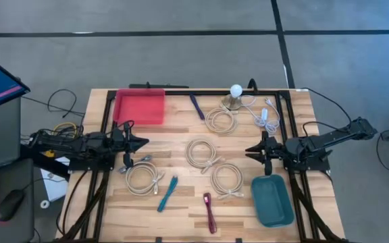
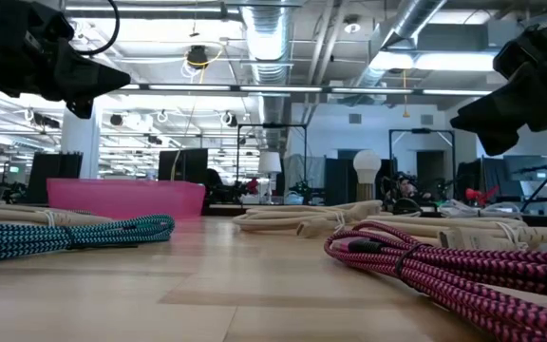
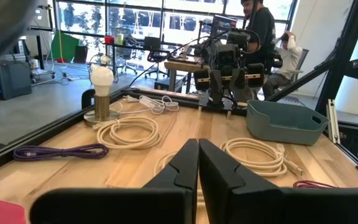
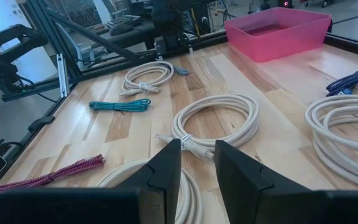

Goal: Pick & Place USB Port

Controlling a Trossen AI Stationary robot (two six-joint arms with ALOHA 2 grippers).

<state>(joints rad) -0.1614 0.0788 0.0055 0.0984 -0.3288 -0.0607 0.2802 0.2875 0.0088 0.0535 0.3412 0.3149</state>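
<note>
The right gripper (image 1: 250,150) hovers above the counter (image 1: 181,209) at its right side, its two dark fingers (image 4: 166,165) parted by a narrow gap with nothing between them; the left gripper (image 1: 142,142) waits at the left side, clenched tight on nothing, as its own wrist view shows. The task's things, the coiled USB cables, all lie loose on the wood: a cream coil (image 1: 203,152) sits nearest the right gripper, another cream coil (image 1: 227,179) lies just beside the teal bin (image 1: 273,200), a third (image 1: 143,178) rests under the left gripper, and a fourth (image 1: 221,120) lies near the lamp bulb (image 1: 236,90). A teal braided cable (image 1: 167,193), a magenta braided cable (image 1: 209,211) and a dark purple cable (image 1: 197,106) lie bundled straight. The likely trouble is the grasp: with so slim an opening, the right gripper could push a coil along the wood rather than straddle a strand, or pinch only one loop so the rest unwinds and drags a neighbour. The coils lie close together, so a snag seems possible. The white adapter with its cord (image 1: 265,113) could also tangle. As for containers, the teal bin looks empty, and the pink bin (image 1: 139,106) at the far left also appears to hold nothing.
</note>
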